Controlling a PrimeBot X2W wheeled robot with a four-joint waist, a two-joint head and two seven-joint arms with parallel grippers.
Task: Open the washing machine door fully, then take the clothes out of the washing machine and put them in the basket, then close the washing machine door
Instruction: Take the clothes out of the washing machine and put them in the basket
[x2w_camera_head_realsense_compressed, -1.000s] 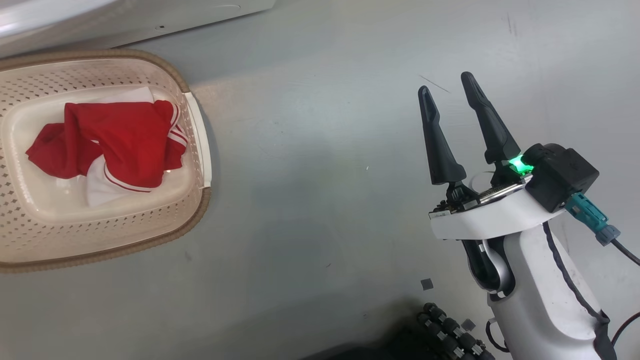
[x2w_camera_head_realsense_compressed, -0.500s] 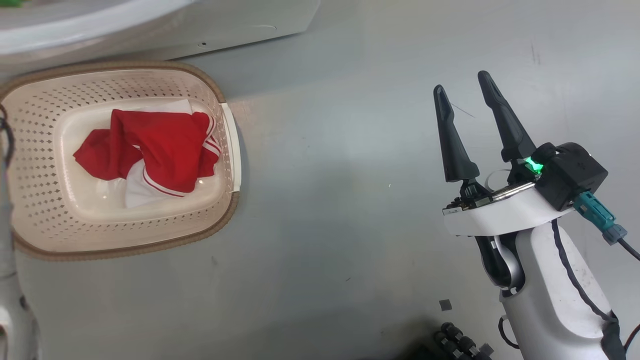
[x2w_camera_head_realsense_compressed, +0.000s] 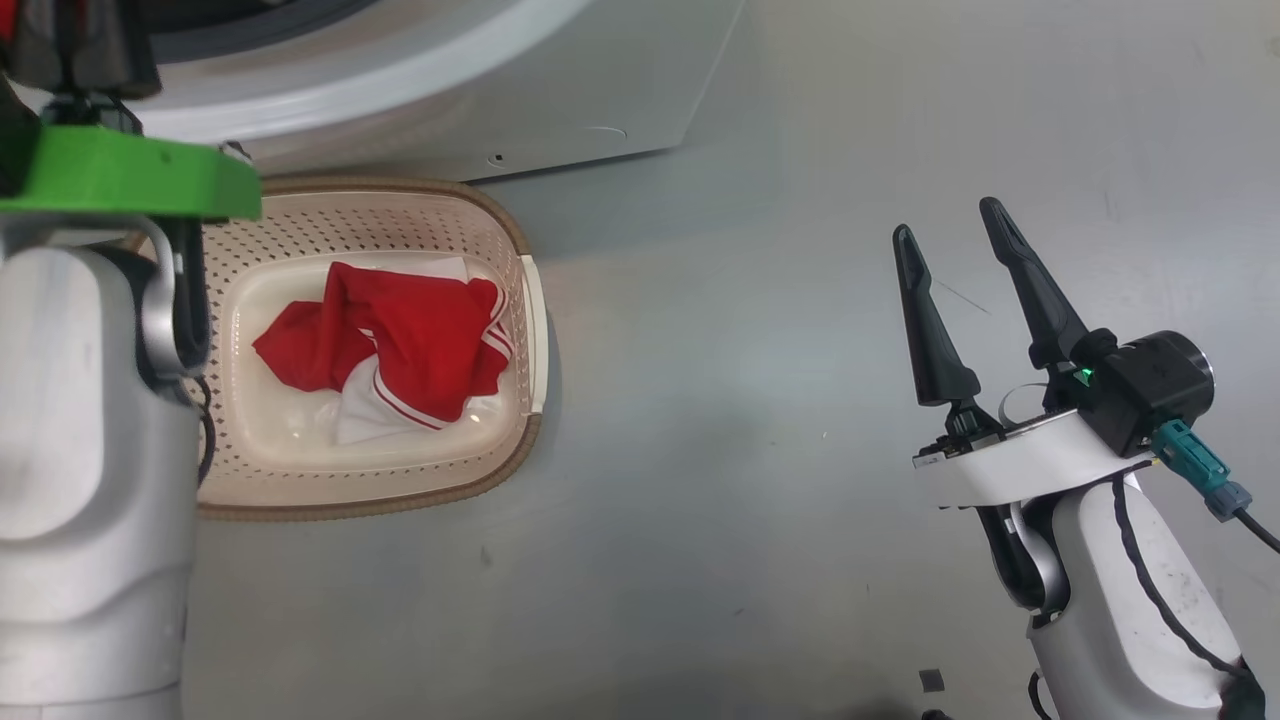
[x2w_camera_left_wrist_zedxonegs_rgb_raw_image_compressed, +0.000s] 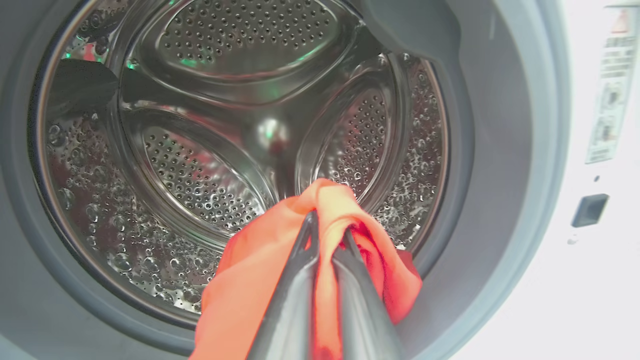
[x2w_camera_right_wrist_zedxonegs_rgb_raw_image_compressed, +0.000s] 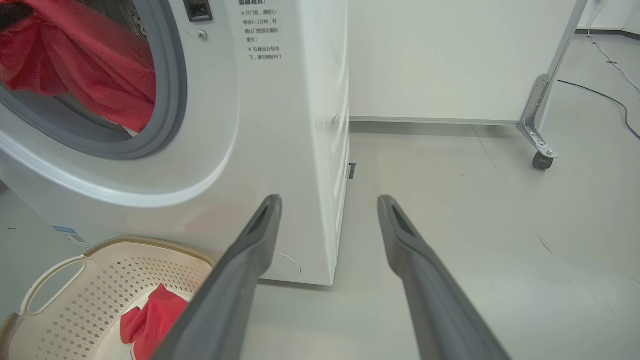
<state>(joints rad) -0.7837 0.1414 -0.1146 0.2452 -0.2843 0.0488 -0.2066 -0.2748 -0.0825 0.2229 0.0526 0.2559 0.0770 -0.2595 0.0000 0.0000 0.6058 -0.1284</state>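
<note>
My left gripper (x2w_camera_left_wrist_zedxonegs_rgb_raw_image_compressed: 327, 227) is shut on a red garment (x2w_camera_left_wrist_zedxonegs_rgb_raw_image_compressed: 260, 280) at the mouth of the washing machine's (x2w_camera_right_wrist_zedxonegs_rgb_raw_image_compressed: 280, 125) steel drum (x2w_camera_left_wrist_zedxonegs_rgb_raw_image_compressed: 200, 165), just inside the grey seal (x2w_camera_left_wrist_zedxonegs_rgb_raw_image_compressed: 500, 150). In the right wrist view that garment (x2w_camera_right_wrist_zedxonegs_rgb_raw_image_compressed: 95, 75) hangs over the seal's lower edge. The cream basket (x2w_camera_head_realsense_compressed: 400, 190) stands on the floor right in front of the machine (x2w_camera_head_realsense_compressed: 560, 110), with more red and white clothes (x2w_camera_head_realsense_compressed: 420, 340) crumpled in it. My right gripper (x2w_camera_head_realsense_compressed: 947, 220) hangs open and empty over bare floor, far to the basket's right. The washing machine door is out of view.
My pale left forearm (x2w_camera_head_realsense_compressed: 90, 450) covers the basket's left end in the head view. To the machine's right stands a white panel on a metal leg with a caster (x2w_camera_right_wrist_zedxonegs_rgb_raw_image_compressed: 542, 160). A thin cable (x2w_camera_right_wrist_zedxonegs_rgb_raw_image_compressed: 600, 95) lies on the grey floor (x2w_camera_head_realsense_compressed: 720, 400) beyond it.
The head camera has turned, so basket and machine have slid right and down in its picture. My left forearm has come into that view. The right gripper stays open.
</note>
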